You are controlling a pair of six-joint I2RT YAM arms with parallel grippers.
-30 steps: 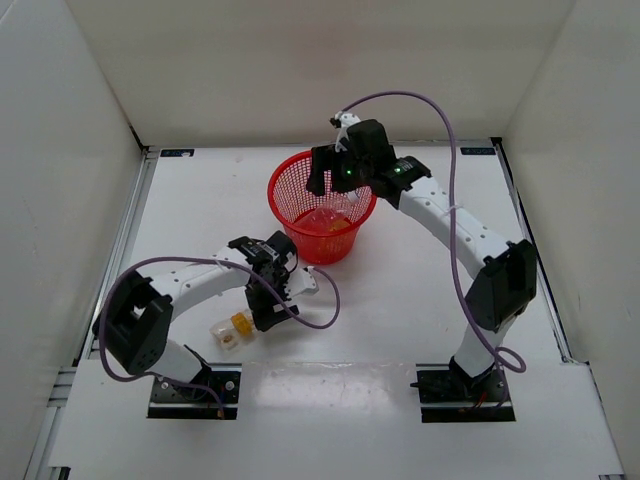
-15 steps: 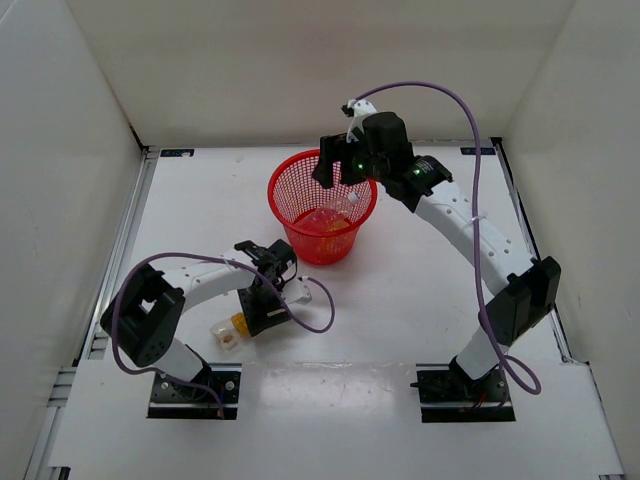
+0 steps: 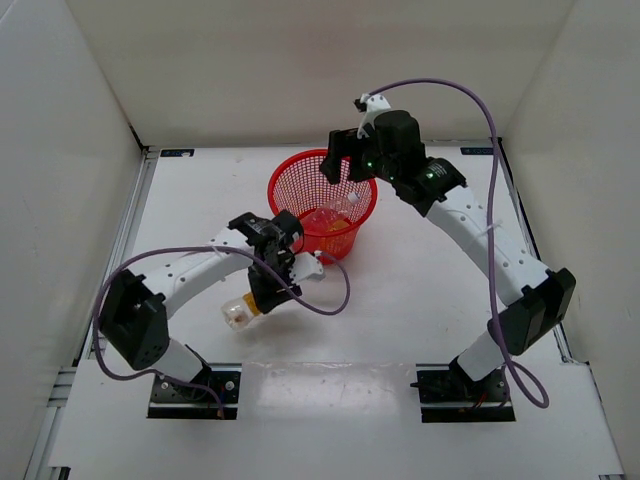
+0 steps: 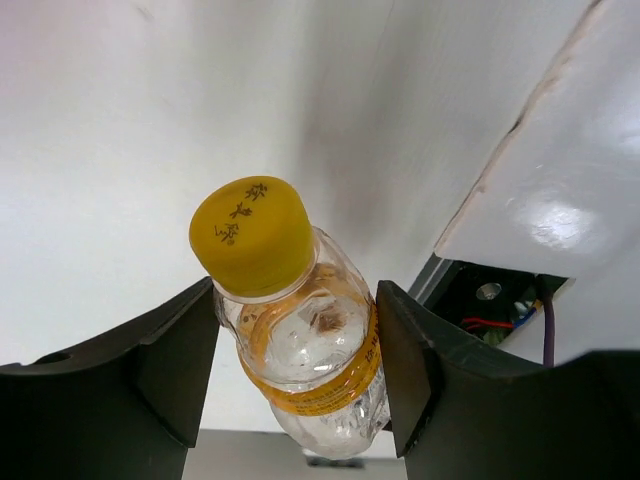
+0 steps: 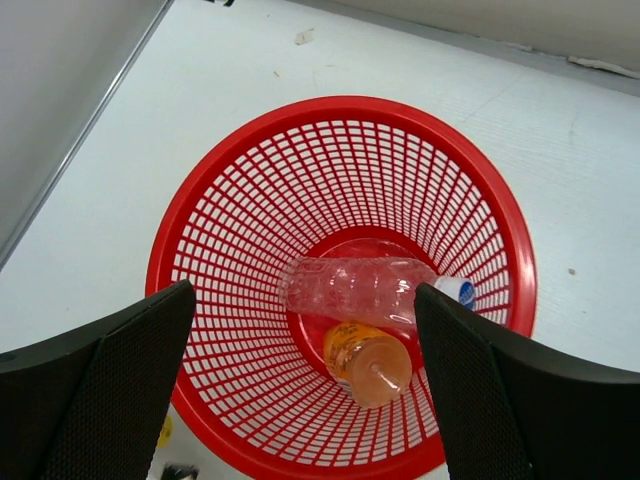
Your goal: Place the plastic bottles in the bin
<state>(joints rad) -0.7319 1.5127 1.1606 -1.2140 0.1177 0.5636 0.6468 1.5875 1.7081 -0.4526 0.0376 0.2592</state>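
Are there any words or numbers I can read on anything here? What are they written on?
Yellow cap of the yellow-capped bottle: dark printed characters, too blurred to read.
Orange band on that bottle: tiny print at its edge, too small to read.
White cap of the clear bottle in the red bin: a blue mark, unreadable.
Black arm parts: small white print, too blurred to read.

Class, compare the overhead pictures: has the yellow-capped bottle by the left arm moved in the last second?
Yes. The yellow-capped bottle, gripped by the left end effector, has been lifted off the table.
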